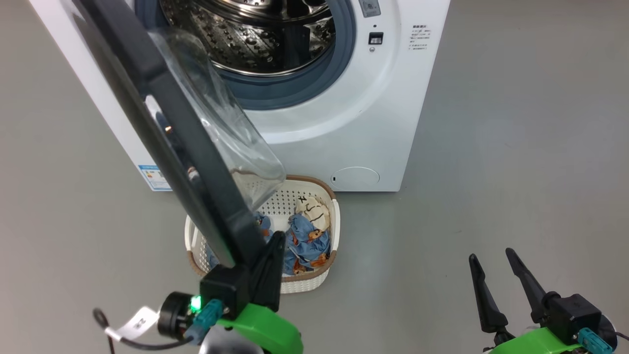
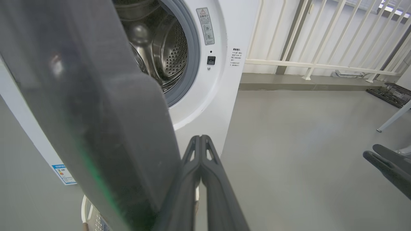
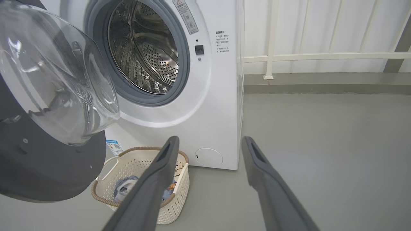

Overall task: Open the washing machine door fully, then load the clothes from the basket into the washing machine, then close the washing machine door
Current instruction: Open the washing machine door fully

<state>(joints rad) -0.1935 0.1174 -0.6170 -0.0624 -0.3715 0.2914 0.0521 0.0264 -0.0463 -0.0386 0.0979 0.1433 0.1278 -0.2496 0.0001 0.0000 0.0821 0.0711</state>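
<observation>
The washing machine door [image 2: 96, 112] lay just left of the left gripper [image 2: 201, 141], fingers pressed together (right gripper [image 1: 491, 255] spread, farther off).

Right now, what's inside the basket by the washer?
Blue printed clothes, one with a cream patch, lie in the basket. The open washing machine door covers its left part, hiding whatever lies there.

Grey floor [image 1: 516, 147]: washing machine [image 1: 344, 123] standing, basket [image 1: 307, 283] just in front.
</observation>
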